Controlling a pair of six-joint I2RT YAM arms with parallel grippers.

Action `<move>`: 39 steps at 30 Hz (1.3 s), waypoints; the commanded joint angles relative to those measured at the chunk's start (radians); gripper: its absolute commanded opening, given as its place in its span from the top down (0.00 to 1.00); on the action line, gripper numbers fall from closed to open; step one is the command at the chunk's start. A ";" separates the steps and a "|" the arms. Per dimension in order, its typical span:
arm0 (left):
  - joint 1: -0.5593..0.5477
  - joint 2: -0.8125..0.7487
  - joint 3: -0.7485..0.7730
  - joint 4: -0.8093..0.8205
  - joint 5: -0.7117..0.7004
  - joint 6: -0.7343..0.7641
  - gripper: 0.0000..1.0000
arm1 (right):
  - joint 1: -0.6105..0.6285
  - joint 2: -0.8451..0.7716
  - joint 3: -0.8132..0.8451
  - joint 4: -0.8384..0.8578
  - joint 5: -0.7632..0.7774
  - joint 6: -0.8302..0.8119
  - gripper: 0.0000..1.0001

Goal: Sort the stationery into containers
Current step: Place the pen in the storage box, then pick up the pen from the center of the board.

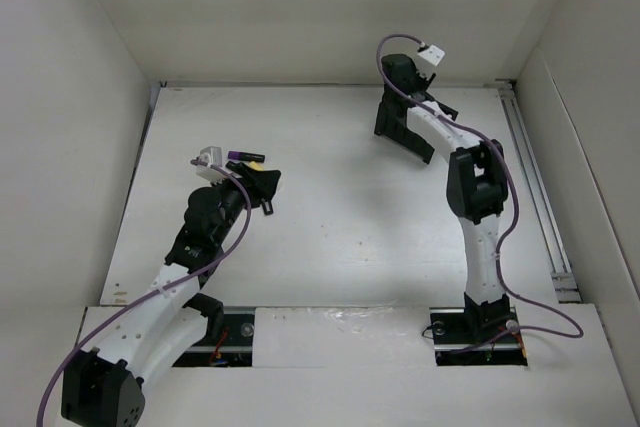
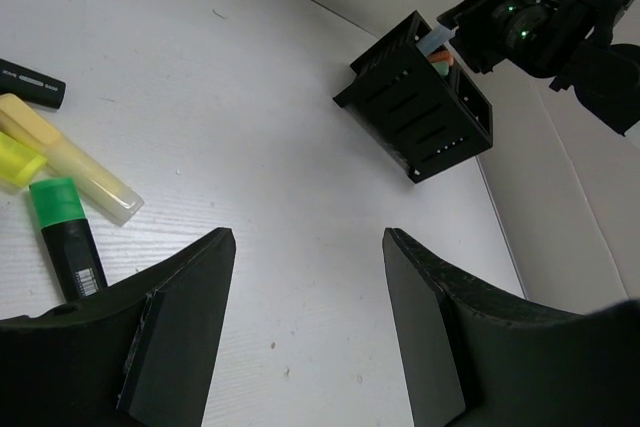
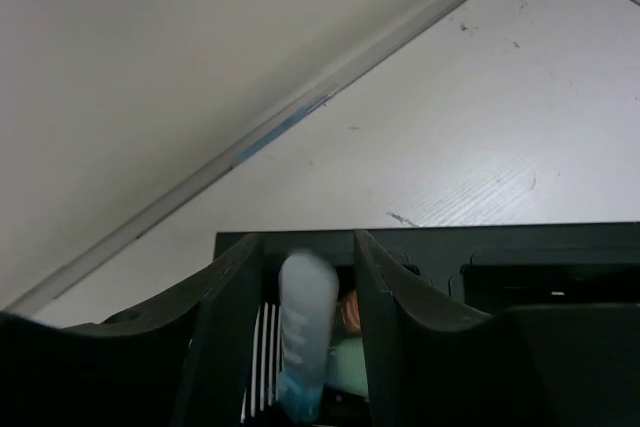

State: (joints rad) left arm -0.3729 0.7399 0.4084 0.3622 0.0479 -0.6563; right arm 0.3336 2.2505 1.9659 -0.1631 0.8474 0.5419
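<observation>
though unseen from above, a blue pen lies within the released right claw — left claw released.

Clearance on the table. A broad bare lane lay between the left gripper, jaws parted on nothing, and the box near the back wall. Access to the box from above was blocked by the right gripper, whose spread fingers bracketed a pale pen over a compartment holding orange and green pens. A cluster of loose pens crowded the surface just beside the left gripper. The side walls and a rail closed the edges.
</observation>
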 commanded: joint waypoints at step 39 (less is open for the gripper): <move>0.000 -0.290 -0.025 -0.040 -0.169 -0.028 0.44 | 0.490 0.225 0.242 -0.279 -0.826 -0.178 0.46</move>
State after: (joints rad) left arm -0.3729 0.4465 0.3733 0.3012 -0.1341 -0.6792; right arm 0.8200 2.4813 2.1769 -0.4194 0.0166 0.3862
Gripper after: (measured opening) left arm 0.559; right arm 0.543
